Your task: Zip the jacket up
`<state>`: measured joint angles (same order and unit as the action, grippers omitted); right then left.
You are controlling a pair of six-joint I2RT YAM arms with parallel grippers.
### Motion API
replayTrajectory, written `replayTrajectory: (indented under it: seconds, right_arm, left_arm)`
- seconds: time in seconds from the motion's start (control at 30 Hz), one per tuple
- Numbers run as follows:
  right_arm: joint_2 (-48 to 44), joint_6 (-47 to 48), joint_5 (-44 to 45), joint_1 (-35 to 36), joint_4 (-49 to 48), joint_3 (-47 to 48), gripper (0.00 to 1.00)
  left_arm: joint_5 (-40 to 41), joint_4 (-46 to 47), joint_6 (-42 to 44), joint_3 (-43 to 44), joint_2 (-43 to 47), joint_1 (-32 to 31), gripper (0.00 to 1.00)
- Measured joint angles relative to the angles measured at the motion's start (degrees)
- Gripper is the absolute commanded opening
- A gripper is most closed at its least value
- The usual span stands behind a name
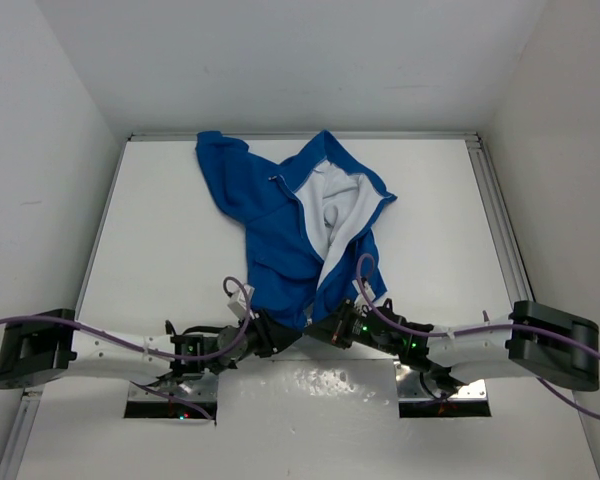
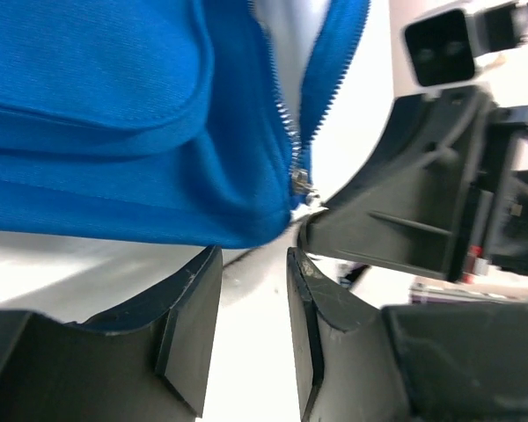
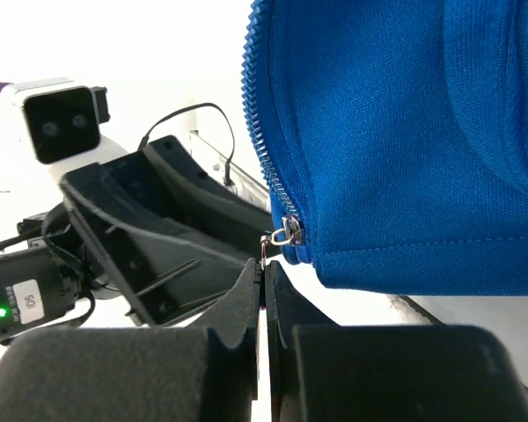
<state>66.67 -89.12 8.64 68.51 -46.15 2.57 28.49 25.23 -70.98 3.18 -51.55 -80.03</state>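
Right fingers (image 3: 242,303) pinch the zipper pull (image 3: 287,230) shut — left fingers (image 2: 194,303) half-open, empty, just under the jacket (image 2: 97,105) hem — I read the zipper (image 3: 262,132) running straight away.

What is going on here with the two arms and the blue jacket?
Two robot arms work at the near hem of a blue jacket lying open on the table. The right gripper is shut, its tips at the zipper slider; whether it pinches the pull is unclear. The left gripper is open close to the hem, holding nothing. The slider sits at the bottom: nothing is zipped yet.
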Motion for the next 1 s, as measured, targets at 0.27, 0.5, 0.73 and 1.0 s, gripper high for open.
replayTrajectory:
  seconds: [0.27,0.5,0.73,1.0]
  right_arm:
    - [-0.8,0.0,0.0,0.0,0.3,0.0,0.0]
    - [-1.7,0.0,0.0,0.0,0.9,0.0,0.0]
    - [-3.0,0.2,0.1,0.0,1.8,0.0,0.0]
    - [-3.0,0.6,-0.1,0.0,2.1,0.0,0.0]
  left_arm:
    - [2.3,-1.6,0.7,2.3,-3.3,-0.1,0.33]
    - [3.1,0.7,2.3,2.0,-3.0,-0.1,0.34]
    - [4.8,1.9,2.9,0.6,-0.9,-0.1,0.45]
    - [5.4,2.6,3.5,2.6,-5.7,-0.1,0.34]
